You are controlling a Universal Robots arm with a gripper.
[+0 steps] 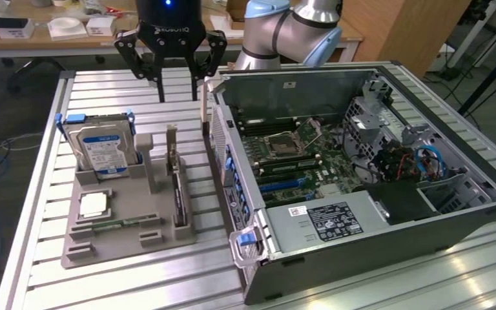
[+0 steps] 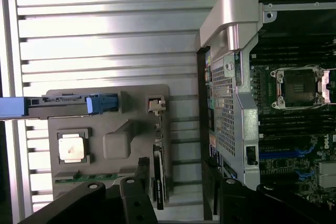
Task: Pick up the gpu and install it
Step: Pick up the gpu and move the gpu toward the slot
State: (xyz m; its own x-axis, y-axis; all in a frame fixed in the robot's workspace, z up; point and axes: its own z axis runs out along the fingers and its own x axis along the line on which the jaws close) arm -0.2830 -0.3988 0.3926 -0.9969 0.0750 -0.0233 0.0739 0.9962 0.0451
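Jaws stand wide apart and hold nothing on the gripper (image 1: 177,97), which hangs above the slatted table (image 1: 93,90) beyond the grey tray (image 1: 114,250) in the exterior view. I see the gpu (image 1: 177,187) standing on edge in its tray slot, between the hard drive (image 1: 101,152) and the open computer case (image 1: 386,239), close beside the case wall. I judge the pick not yet made. To do it well, I want the fingers square across the thin card, centred along its top edge, and clear of the case wall and the tray's upright.
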